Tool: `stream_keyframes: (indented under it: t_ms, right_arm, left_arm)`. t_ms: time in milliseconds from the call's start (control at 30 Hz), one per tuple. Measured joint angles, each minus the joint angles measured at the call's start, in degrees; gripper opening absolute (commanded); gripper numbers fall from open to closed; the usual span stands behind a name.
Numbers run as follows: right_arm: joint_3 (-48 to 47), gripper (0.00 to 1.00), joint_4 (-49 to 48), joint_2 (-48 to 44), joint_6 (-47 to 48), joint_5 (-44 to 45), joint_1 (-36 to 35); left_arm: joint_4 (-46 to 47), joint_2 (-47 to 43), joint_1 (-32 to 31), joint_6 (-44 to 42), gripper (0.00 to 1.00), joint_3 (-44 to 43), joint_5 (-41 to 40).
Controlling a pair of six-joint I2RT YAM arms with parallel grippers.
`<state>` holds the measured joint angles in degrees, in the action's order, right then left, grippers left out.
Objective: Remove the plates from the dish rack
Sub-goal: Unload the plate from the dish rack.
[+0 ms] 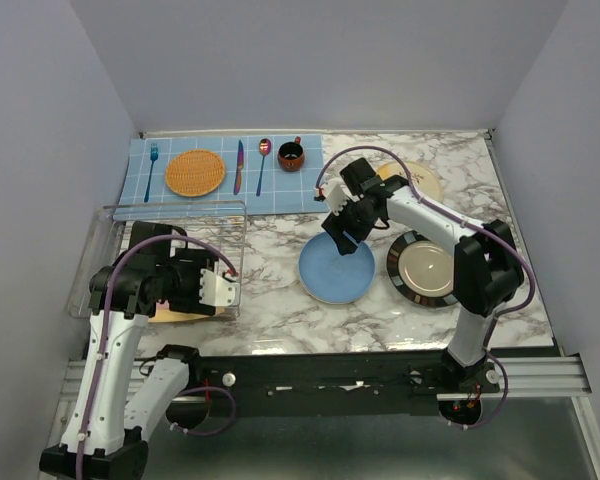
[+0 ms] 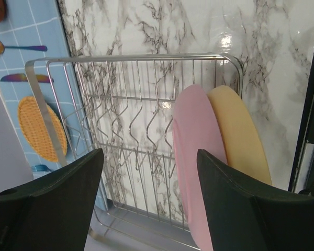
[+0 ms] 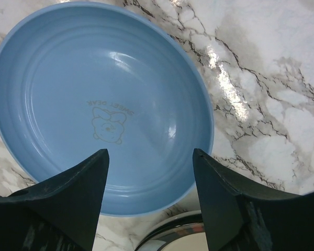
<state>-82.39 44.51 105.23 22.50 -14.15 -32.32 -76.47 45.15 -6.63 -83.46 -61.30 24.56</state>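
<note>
My left hand (image 2: 148,156) hangs spread above the dish rack (image 2: 131,58), the pink plate (image 2: 196,151) on edge ahead near one finger, so I'd centre over its rim alone, clear of the yellow-orange plate (image 2: 242,136) beside it, then pinch.

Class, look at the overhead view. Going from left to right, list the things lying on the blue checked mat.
fork → orange woven disc → knife → spoon → dark red cup
</note>
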Motion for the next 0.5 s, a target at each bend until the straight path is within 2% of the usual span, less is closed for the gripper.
stream_keyframes:
  t_ms: [300,500]
  right_arm:
    - [0.0,0.73,-0.4,0.2,0.0,0.9,0.0]
    - [0.2,0.73,-0.9,0.2,0.0,1.1,0.0]
  left_arm:
    - [0.0,0.8,-7.5,0.3,0.8,1.6,-1.7]
    - [0.0,0.9,-9.6,2.3,0.8,1.7,-3.1]
